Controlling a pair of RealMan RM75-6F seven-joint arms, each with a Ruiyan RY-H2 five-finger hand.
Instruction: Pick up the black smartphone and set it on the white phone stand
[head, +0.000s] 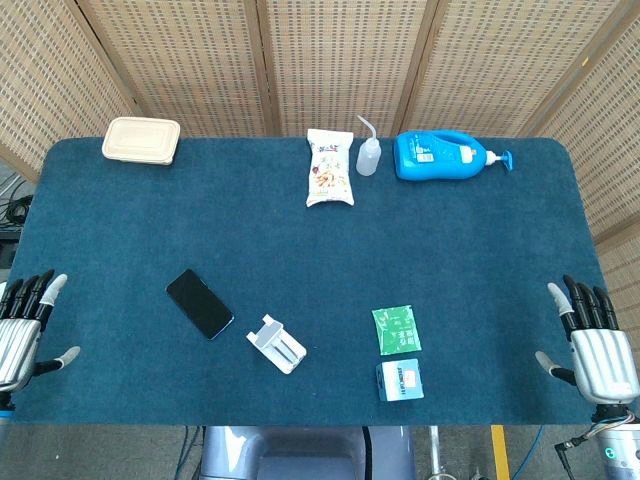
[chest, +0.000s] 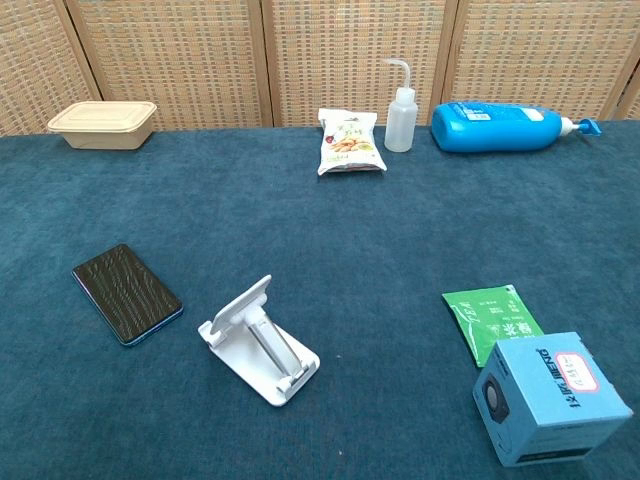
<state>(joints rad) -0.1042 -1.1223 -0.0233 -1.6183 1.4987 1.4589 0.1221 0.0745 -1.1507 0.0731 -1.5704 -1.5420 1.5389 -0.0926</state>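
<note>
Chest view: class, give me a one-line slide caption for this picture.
Black smartphone lies flat on the blue table, just left of the unfolded white phone stand.

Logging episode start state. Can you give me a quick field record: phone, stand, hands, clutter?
phone: black smartphone flat on the blue mat, left of the stand, not touching it
stand: white phone stand unfolded, nothing on it
left hand: left hand at the mat's left edge, fingers apart, holds nothing
right hand: right hand at the right edge, fingers apart, holds nothing
clutter: green packet, blue box, near right
</note>
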